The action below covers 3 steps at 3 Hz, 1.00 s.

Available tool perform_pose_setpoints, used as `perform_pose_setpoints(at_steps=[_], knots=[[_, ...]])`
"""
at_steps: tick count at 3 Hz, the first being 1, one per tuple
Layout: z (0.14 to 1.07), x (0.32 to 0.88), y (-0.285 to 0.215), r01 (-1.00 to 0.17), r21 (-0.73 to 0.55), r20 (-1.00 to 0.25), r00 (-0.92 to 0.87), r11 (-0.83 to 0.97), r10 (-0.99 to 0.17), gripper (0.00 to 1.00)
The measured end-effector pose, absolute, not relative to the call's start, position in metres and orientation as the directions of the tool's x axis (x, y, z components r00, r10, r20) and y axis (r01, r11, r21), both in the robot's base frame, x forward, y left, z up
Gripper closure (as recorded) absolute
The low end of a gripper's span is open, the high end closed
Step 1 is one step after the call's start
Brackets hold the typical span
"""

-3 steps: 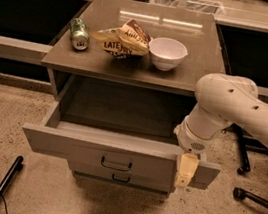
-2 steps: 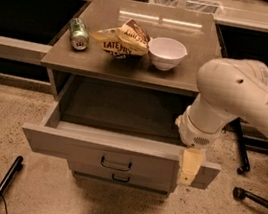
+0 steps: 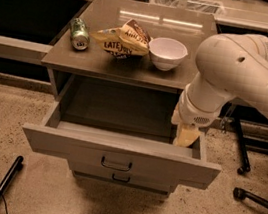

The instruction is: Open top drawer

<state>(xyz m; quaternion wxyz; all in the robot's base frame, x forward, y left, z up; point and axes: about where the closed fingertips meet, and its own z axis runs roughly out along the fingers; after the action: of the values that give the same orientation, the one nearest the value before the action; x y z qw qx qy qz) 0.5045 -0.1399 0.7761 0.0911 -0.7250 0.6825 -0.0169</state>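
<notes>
The top drawer [image 3: 67,145] of the grey cabinet stands pulled far out, its inside empty. Its wide front panel carries a small dark bar handle [image 3: 116,164] mid-front. A lower drawer with a like handle [image 3: 120,178] shows just below it, closed. My gripper [image 3: 186,136] hangs at the drawer's right front corner, apart from the handle. The white arm [image 3: 241,70] comes in from the right.
On the cabinet top [image 3: 95,62] lie a green can [image 3: 79,33] on its side, a yellow chip bag [image 3: 120,40] and a white bowl [image 3: 167,52]. Chair legs with casters [image 3: 242,192] stand at the right. A dark pole [image 3: 2,184] lies on the floor at the left.
The arm has lifted: the gripper moved up at the drawer's right front corner. The drawer stays open.
</notes>
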Motion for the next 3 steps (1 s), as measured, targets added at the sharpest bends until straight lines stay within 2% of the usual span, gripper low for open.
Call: perform_pose_setpoints(at_steps=[2, 3], knots=[[0.720, 0.575, -0.157, -0.988, -0.146, -0.054, 0.062, -0.053, -0.997, 0.96], [0.683, 0.591, -0.176, -0.996, -0.090, -0.042, 0.012, -0.008, -0.999, 1.00]])
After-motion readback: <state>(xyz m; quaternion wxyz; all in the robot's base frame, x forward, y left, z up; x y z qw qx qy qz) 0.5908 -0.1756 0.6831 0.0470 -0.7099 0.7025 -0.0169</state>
